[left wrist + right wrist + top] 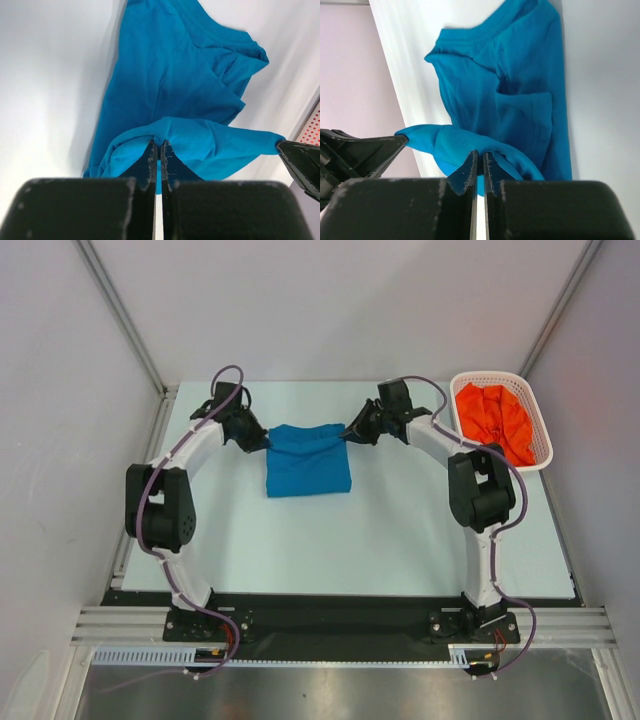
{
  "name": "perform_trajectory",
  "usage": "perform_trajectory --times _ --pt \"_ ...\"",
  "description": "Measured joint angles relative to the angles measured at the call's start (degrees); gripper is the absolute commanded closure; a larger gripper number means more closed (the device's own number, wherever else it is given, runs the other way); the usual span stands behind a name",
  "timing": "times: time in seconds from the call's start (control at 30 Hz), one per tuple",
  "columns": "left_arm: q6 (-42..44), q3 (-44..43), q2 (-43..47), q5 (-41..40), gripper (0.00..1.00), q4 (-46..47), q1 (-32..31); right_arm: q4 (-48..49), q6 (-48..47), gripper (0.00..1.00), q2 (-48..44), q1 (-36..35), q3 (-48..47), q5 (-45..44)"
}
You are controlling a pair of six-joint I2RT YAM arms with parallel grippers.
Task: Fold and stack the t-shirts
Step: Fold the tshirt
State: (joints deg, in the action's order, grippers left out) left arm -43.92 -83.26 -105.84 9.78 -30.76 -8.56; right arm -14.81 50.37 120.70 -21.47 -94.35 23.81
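The blue t-shirt (307,462) lies partly folded on the table's far middle. My left gripper (264,443) is shut on the left end of a fold across it, and my right gripper (347,432) is shut on the fold's right end; both hold that fold slightly lifted. In the left wrist view the jaws (159,145) pinch a blue fold (200,140). In the right wrist view the jaws (480,154) pinch blue cloth (460,142) too. The orange-red t-shirt (495,420) lies crumpled in the white basket (543,435) at far right.
The table (400,530) is pale and ends at a metal rail near the arm bases. White walls close in the left, far and right sides. The basket stands close beside the right arm's elbow (480,485).
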Motion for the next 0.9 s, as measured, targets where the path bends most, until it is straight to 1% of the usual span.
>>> perform_trajectory --times 0.37,0.47,0.67,0.9 --pt "-0.2 -2.3 -3.6 1.1 1.0 2.0 1.6 0.6 0.1 1.0 4.7 1.2 -4.3 2.2" --pt "-0.5 -4.7 -5.6 1.7 1.0 2.8 1.6 0.7 0.1 1.0 6.1 1.8 -5.2 2.6" --pt "-1.2 -5.6 -8.3 2.4 1.0 4.0 1.7 1.0 0.1 1.0 9.7 2.8 -9.0 3.6" --pt "-2.5 -9.0 -13.7 3.2 1.0 4.5 2.7 2.9 1.0 1.0 13.9 3.0 -11.5 4.9"
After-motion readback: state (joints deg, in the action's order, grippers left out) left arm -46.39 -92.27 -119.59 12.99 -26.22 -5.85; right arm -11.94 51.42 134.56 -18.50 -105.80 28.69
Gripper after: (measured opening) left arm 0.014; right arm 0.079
